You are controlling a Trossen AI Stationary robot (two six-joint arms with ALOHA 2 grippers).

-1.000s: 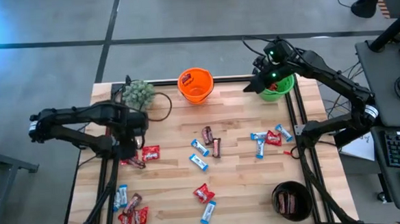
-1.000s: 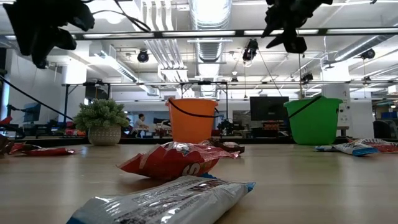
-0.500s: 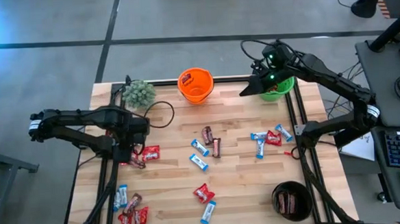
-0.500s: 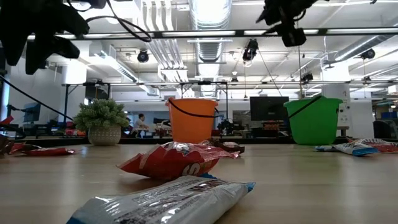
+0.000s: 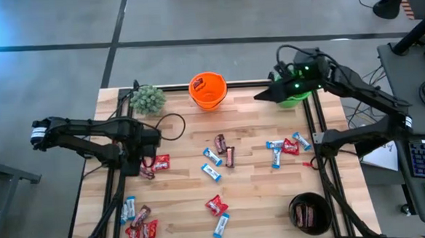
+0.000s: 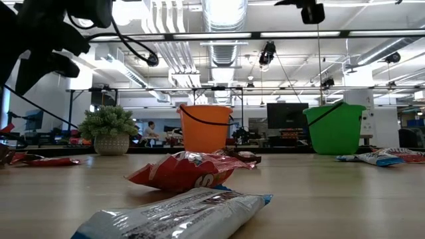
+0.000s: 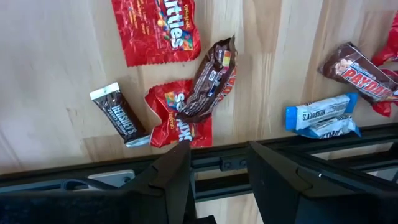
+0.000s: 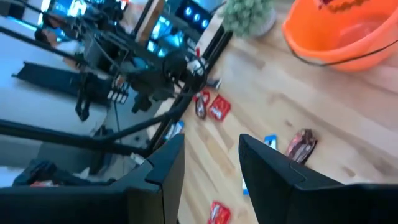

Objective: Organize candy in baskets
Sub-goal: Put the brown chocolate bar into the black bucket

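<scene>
High view: a pale wooden table [image 5: 260, 197] with visible plank grain carries scattered candy, small flat crinkly wrapped bars in red, blue-and-white and dark brown. Most lie flat with their long axes slanted; a blue-and-white bar [image 5: 212, 172] near the middle runs diagonally, and a dark brown bar [image 5: 230, 157] beside it points almost straight toward the far edge. Three smooth round plastic baskets stand upright with open mouths: the orange basket [image 5: 208, 91] at the far middle, the green basket [image 5: 296, 93] at the far right, the black basket [image 5: 309, 212] at the near right corner with brown bars inside. A fuzzy grey-green plant [image 5: 146, 99] sits at the far left. The left gripper [image 5: 146, 160] hangs low over the left side of the table, above a red packet [image 5: 160, 162]; in the left wrist view its two dark fingers [image 7: 173, 176] stand moderately apart, gripping nothing, over a brown bar [image 7: 211, 81] lying across a red packet [image 7: 180, 118]. The right gripper [image 5: 264, 96] hovers high between the orange and green baskets, its fingers [image 8: 264, 165] likewise parted and empty.
</scene>
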